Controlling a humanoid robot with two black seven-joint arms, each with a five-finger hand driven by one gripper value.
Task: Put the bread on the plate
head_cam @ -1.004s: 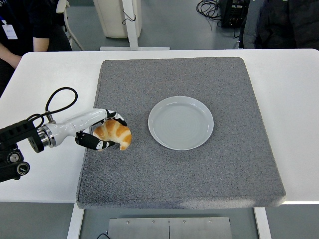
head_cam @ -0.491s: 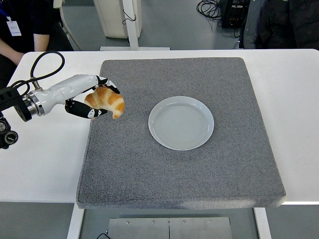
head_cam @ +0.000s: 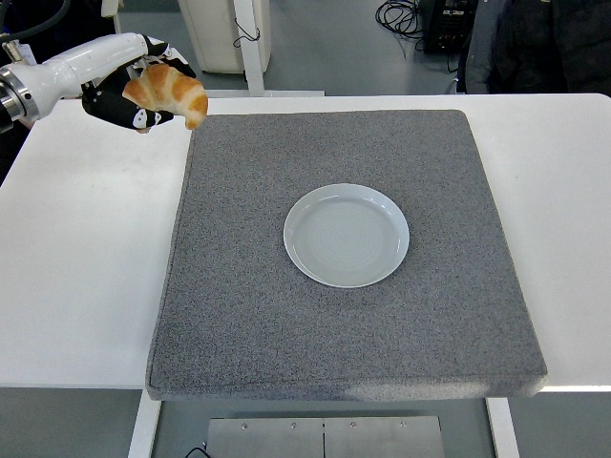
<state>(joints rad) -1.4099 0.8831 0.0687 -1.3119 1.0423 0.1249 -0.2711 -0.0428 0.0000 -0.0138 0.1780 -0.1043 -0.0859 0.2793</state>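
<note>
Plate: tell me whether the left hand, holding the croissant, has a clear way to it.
Probably yes: the left hand holds the croissant up high, and only bare grey mat lies between it and the empty plate.

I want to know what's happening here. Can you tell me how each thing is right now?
Croissant: held up in the air, off the mat.
Left robot hand: fingers closed around the croissant, near the table's far left corner.
Plate: empty, flat on the grey mat.
Grey mat: lying flat on the white table.
</note>
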